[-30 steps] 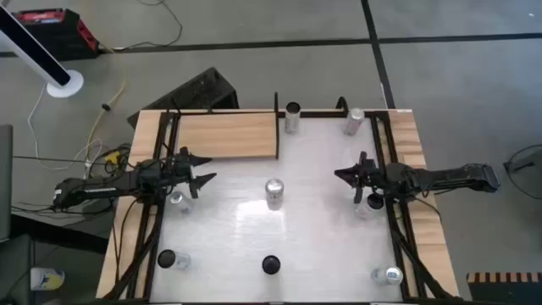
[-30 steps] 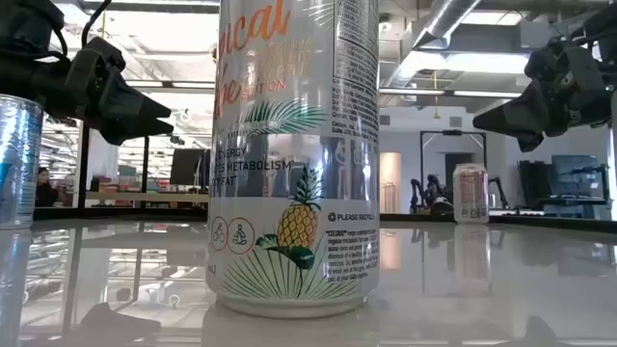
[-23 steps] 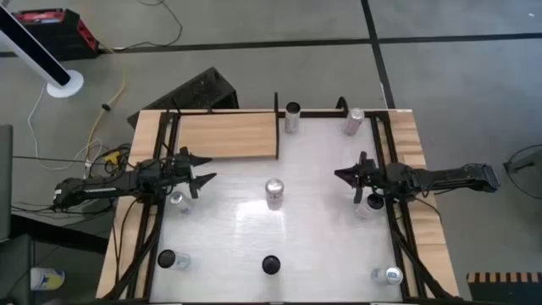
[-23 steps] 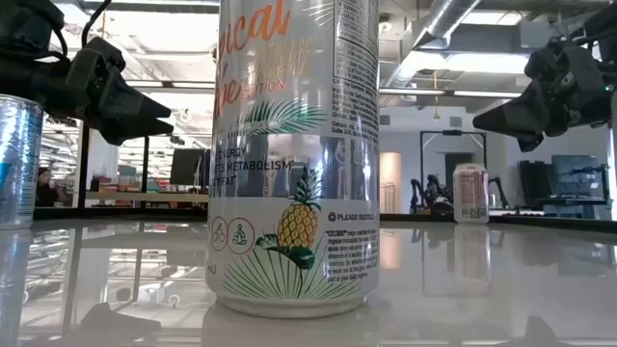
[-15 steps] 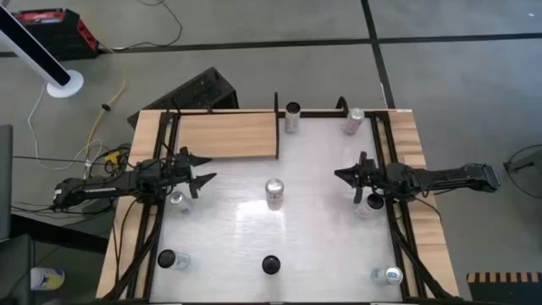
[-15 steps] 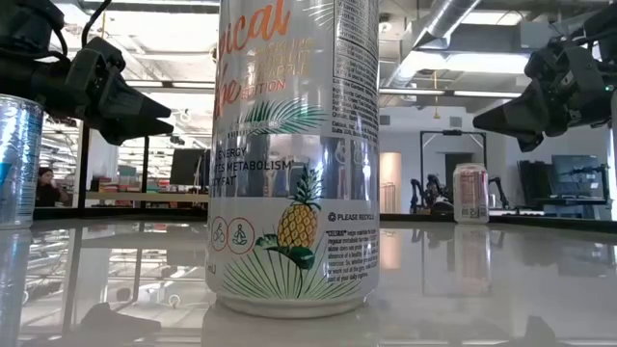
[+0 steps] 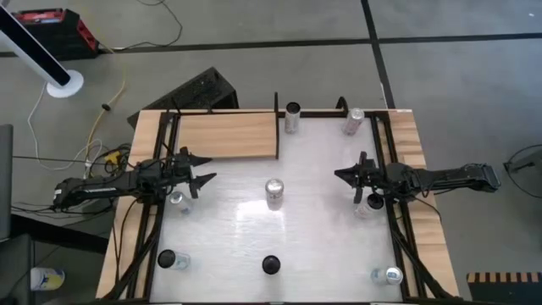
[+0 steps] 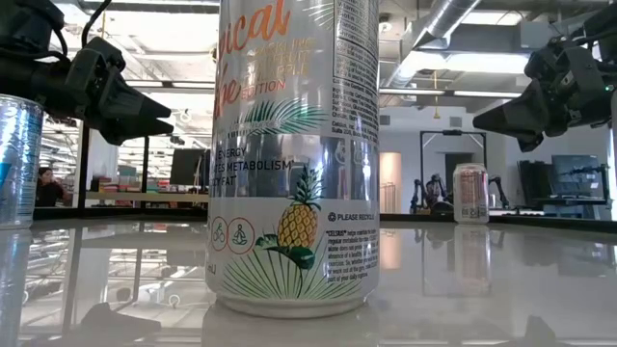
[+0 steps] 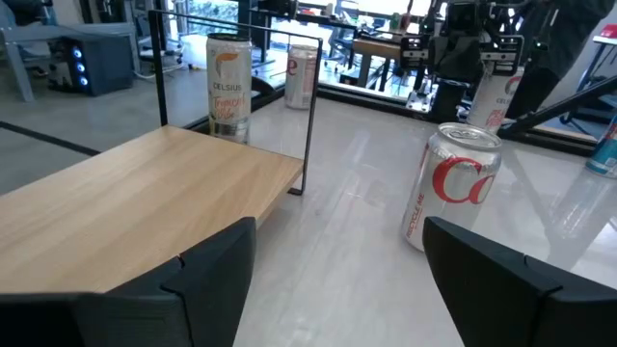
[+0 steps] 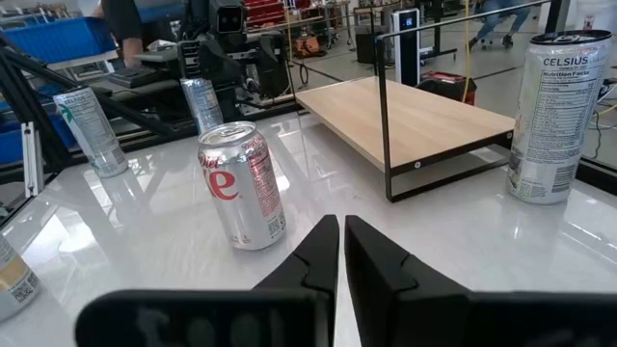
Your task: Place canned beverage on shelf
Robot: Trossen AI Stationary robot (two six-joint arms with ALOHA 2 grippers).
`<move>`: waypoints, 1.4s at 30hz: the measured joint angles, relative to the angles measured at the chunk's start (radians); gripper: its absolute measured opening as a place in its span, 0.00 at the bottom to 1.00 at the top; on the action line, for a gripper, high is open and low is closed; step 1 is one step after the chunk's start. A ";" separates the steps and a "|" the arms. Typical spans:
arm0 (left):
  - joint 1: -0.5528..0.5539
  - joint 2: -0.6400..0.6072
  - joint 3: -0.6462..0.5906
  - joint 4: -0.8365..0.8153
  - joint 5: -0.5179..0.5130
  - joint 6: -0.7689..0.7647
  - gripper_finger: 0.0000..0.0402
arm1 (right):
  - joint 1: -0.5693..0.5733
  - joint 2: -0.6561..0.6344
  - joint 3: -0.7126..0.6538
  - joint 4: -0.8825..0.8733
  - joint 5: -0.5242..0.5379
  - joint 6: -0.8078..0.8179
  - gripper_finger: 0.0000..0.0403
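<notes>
Left gripper (image 7: 203,179) spread, empty, just off shelf (image 7: 227,135) near edge; right gripper (image 7: 340,175) pressed together, empty, well apart from shelf w/ silver can (image 7: 273,192) between.

A pineapple-printed can (image 8: 294,164) stands close on the glossy tabletop (image 8: 482,289); a blue-silver can (image 8: 17,159) and a distant pale can (image 8: 469,193) flank it.
</notes>
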 joint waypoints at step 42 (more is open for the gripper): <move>0.000 0.000 0.000 0.000 0.000 -0.027 0.71 | 0.000 0.000 0.000 0.000 0.000 0.000 0.12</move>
